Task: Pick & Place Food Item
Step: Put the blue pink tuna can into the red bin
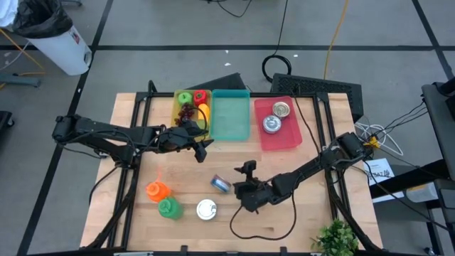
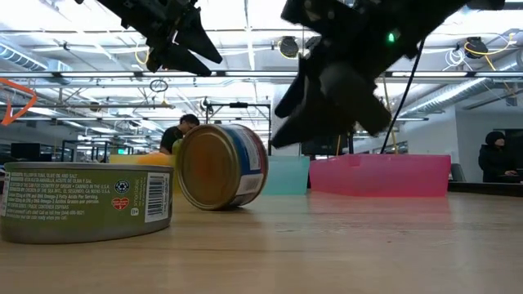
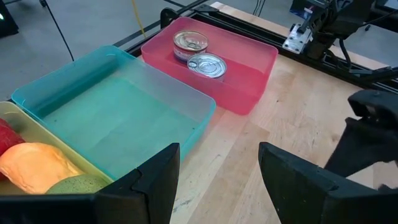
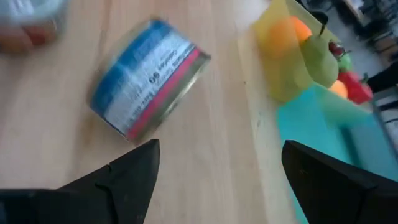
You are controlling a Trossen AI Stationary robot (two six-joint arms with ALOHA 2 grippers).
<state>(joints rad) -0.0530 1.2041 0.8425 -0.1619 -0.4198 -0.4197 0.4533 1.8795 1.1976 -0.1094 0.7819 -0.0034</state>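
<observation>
A tin can with a blue and red label (image 1: 220,184) (image 4: 146,87) lies on its side on the wood table, its round end facing the low view (image 2: 221,166). My right gripper (image 1: 240,193) (image 4: 217,180) hangs open just right of it, above the table, touching nothing. A second can with a green label (image 1: 206,210) (image 2: 86,202) stands upright near the front edge. My left gripper (image 1: 201,147) (image 3: 217,180) is open and empty, raised over the table beside the yellow bin (image 1: 179,114).
Three bins sit along the far edge: the yellow one with toy fruit (image 3: 37,168), a teal one (image 1: 231,119) (image 3: 118,112), and a pink one (image 1: 291,139) (image 3: 249,74) holding two cans. An orange item (image 1: 156,190) and a green item (image 1: 169,208) lie near the front left. People stand in the room behind.
</observation>
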